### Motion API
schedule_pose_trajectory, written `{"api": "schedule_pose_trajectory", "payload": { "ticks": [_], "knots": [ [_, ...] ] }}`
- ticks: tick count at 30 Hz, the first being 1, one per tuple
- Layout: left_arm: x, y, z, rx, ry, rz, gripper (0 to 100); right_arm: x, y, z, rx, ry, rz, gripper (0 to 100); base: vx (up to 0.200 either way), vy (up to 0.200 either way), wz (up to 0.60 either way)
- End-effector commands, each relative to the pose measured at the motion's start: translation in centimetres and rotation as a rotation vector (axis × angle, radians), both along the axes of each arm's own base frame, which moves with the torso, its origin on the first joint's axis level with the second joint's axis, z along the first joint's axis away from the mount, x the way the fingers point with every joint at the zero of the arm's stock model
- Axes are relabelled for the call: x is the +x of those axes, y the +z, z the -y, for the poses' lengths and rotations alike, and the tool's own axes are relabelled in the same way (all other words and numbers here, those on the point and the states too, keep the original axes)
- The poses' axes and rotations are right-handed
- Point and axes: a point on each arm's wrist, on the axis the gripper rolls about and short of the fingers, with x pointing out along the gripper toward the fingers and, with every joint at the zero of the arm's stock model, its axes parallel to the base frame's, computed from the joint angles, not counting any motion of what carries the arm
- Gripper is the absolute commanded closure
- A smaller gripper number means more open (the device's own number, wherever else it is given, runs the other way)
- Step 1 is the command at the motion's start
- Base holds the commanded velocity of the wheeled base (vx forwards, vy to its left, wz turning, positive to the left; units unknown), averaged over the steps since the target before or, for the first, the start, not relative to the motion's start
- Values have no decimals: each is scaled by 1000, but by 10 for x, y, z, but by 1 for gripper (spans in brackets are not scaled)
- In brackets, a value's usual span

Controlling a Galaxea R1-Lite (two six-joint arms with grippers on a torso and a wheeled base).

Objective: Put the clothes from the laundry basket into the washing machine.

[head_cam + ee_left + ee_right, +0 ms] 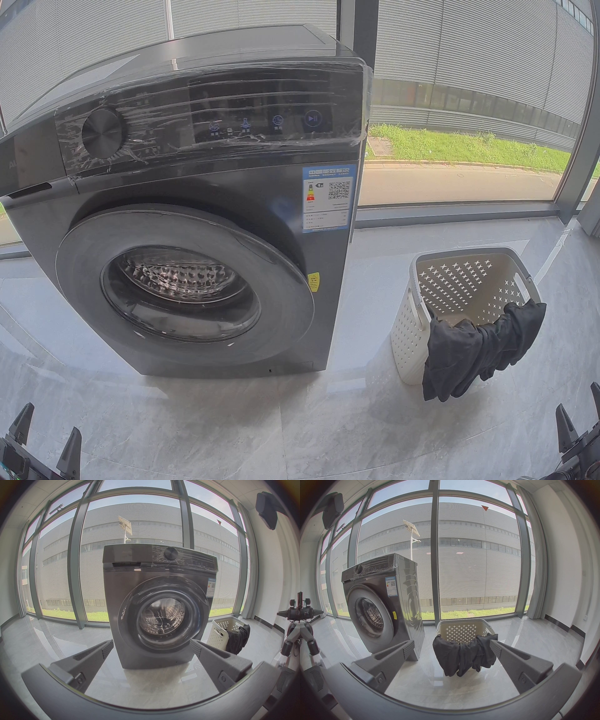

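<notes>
Both jaws are spread wide and hold nothing: the left gripper [49, 429] hangs low in front of the washing machine [206, 187], the right gripper [580, 405] low near the laundry basket [407, 328]. A dark garment [475, 351] lies draped over the basket's near rim, part inside, most of it hanging down the outside wall. It looks soft, light and limp, so it should sag and trail when lifted. I would pinch it at the bunched fold on the rim, where the cloth is thickest. The machine's round door [184, 292] looks ajar.
</notes>
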Motion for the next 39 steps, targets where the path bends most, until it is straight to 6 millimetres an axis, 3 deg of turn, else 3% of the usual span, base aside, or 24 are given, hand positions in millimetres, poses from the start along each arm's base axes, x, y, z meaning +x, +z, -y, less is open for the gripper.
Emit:
{"api": "schedule_pose_trajectory", "payload": {
  "ticks": [1, 8, 23, 39],
  "knots": [
    [0, -5, 0, -1, 0, 1, 0, 0, -5, 0, 0, -1, -5, 0, 0, 0, 0],
    [0, -5, 0, -1, 0, -1, 0, 0, -5, 0, 0, 1, -5, 0, 0, 0, 514],
    [0, -5, 0, 0, -1, -1, 0, 0, -5, 0, 0, 1, -5, 0, 0, 0, 0],
    [0, -5, 0, 0, -1, -1, 0, 0, -5, 0, 0, 1, -5, 0, 0, 200, 0]
  ]
}}
